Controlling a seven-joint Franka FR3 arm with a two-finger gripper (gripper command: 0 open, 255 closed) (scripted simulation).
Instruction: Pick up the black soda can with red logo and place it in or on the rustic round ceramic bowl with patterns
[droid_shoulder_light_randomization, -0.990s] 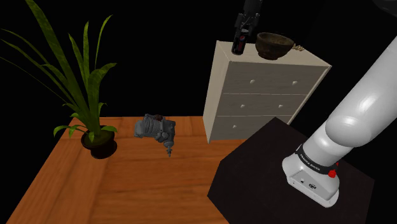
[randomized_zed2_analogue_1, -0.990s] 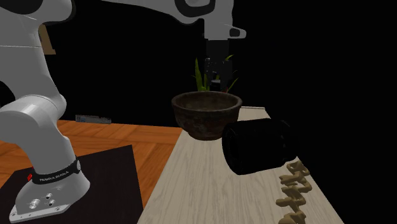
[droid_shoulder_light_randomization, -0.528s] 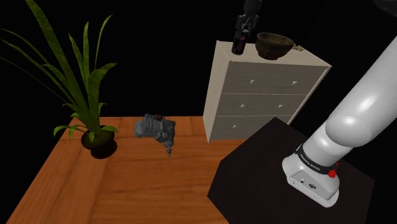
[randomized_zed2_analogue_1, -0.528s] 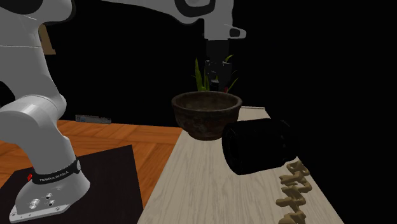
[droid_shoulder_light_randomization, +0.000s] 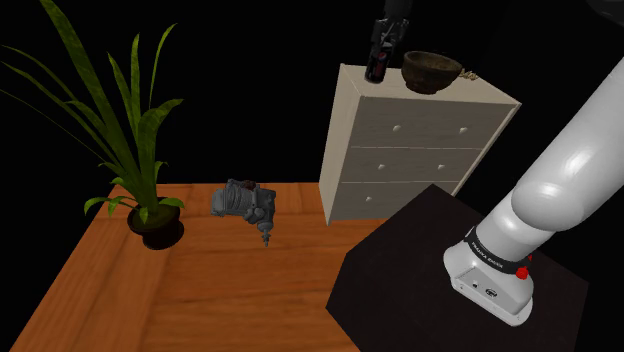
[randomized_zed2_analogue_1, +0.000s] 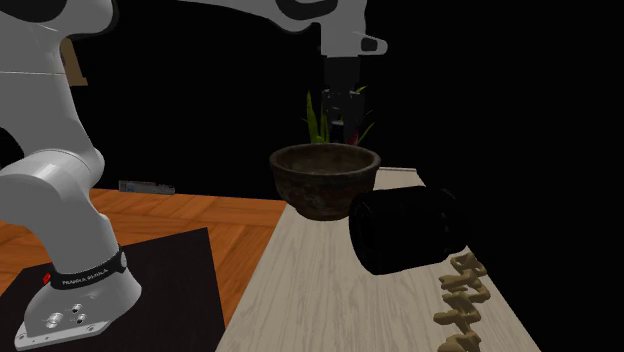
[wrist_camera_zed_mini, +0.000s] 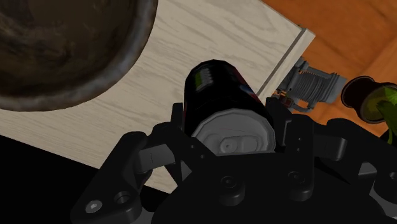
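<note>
My gripper (wrist_camera_zed_mini: 230, 124) is closed on the can (wrist_camera_zed_mini: 222, 95): the fingers (wrist_camera_zed_mini: 287, 130) press its sides just below the lid. The can is black, with a silver lid and pull tab facing my wrist camera, a red mark running down one side and a small green patch towards its far end. It hangs upright over the pale dresser (wrist_camera_zed_mini: 210, 38), near the top's corner edge and just beside the bowl (wrist_camera_zed_mini: 63, 51).

In the shoulder view the gripper (droid_shoulder_light_randomization: 384, 38) hangs above the dresser's (droid_shoulder_light_randomization: 410, 150) back left corner, and the can (droid_shoulder_light_randomization: 376, 68) shows as a dark sliver with a touch of red, left of the brown bowl (droid_shoulder_light_randomization: 432, 70). I cannot tell whether the can's base touches the top or is just clear of it.

In the second exterior view the gripper (randomized_zed2_analogue_1: 345, 108) sits behind the bowl (randomized_zed2_analogue_1: 325, 178), black on black, and the can there is too dark to pick out. A dark cylinder (randomized_zed2_analogue_1: 405, 230) lies on its side on the dresser (randomized_zed2_analogue_1: 320, 290) before the bowl, with a tan chain (randomized_zed2_analogue_1: 462, 300) next to it, cut off by the bottom edge.

Beyond the dresser, on the wood surface (droid_shoulder_light_randomization: 200, 290), lie a grey object (droid_shoulder_light_randomization: 245, 200) and a potted plant (droid_shoulder_light_randomization: 140, 150). My stand (droid_shoulder_light_randomization: 420, 270) is at lower right in the shoulder view.
</note>
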